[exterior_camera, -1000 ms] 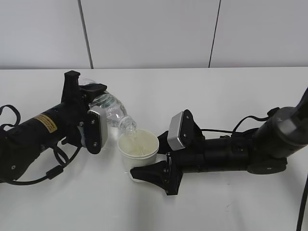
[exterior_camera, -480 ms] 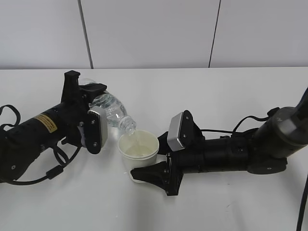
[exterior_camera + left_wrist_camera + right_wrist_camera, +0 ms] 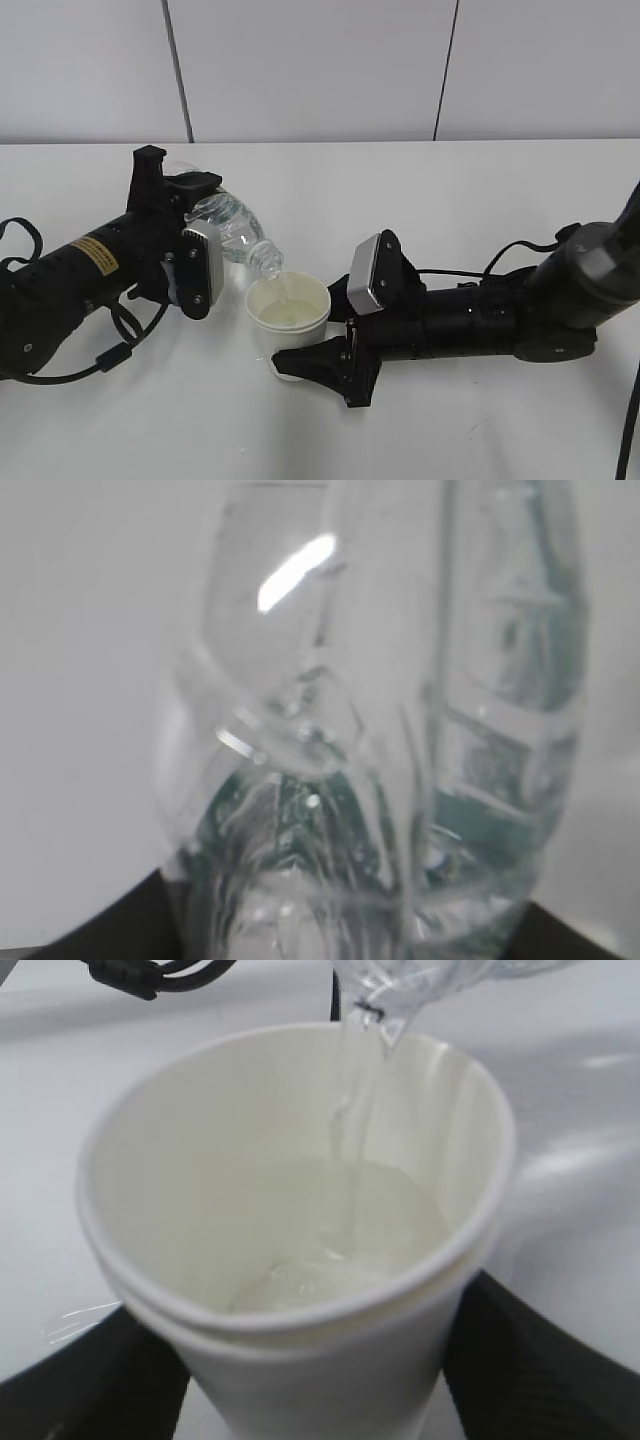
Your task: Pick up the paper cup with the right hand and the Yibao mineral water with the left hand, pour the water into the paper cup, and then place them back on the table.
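My left gripper (image 3: 185, 215) is shut on the Yibao mineral water bottle (image 3: 232, 232), which is tilted with its open neck down over the paper cup (image 3: 288, 312). The bottle fills the left wrist view (image 3: 380, 740), clear with green label. My right gripper (image 3: 315, 340) is shut on the paper cup and holds it just above the table (image 3: 450, 420). In the right wrist view a thin stream of water (image 3: 350, 1110) falls from the bottle mouth (image 3: 385, 1000) into the cup (image 3: 290, 1260), which holds water at the bottom.
The left arm with a yellow label (image 3: 90, 255) lies low at the left with black cables (image 3: 120, 330) beside it. The right arm (image 3: 500, 315) stretches low from the right. A white panelled wall stands behind the table.
The right gripper and the cup have stayed in place. Water keeps running into the cup. The left arm and bottle hold their pose.
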`<state>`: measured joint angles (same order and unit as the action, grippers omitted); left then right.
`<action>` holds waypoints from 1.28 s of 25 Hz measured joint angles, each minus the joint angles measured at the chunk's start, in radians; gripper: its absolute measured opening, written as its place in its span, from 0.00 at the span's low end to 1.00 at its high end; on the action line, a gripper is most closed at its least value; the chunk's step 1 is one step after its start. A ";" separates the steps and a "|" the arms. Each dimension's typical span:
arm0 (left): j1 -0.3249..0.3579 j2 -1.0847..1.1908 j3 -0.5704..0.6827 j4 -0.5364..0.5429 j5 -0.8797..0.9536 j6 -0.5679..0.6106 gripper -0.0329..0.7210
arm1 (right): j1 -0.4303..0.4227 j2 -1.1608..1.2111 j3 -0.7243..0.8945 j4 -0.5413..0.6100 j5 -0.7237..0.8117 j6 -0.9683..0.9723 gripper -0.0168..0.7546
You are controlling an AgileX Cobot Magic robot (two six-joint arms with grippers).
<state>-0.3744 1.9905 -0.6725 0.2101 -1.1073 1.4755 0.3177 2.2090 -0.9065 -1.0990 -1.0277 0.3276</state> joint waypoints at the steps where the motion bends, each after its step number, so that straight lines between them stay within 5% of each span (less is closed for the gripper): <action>1: 0.000 0.000 0.000 0.000 0.000 0.000 0.49 | 0.000 0.000 0.000 0.000 0.000 0.000 0.75; 26: 0.000 0.000 0.000 0.003 -0.006 0.005 0.49 | 0.000 0.000 0.000 0.000 0.002 0.000 0.75; 32: 0.000 0.000 0.000 0.010 -0.006 -0.230 0.49 | 0.000 0.000 0.000 0.010 0.004 0.000 0.75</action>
<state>-0.3744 1.9905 -0.6725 0.2196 -1.1134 1.2453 0.3177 2.2090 -0.9065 -1.0886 -1.0240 0.3276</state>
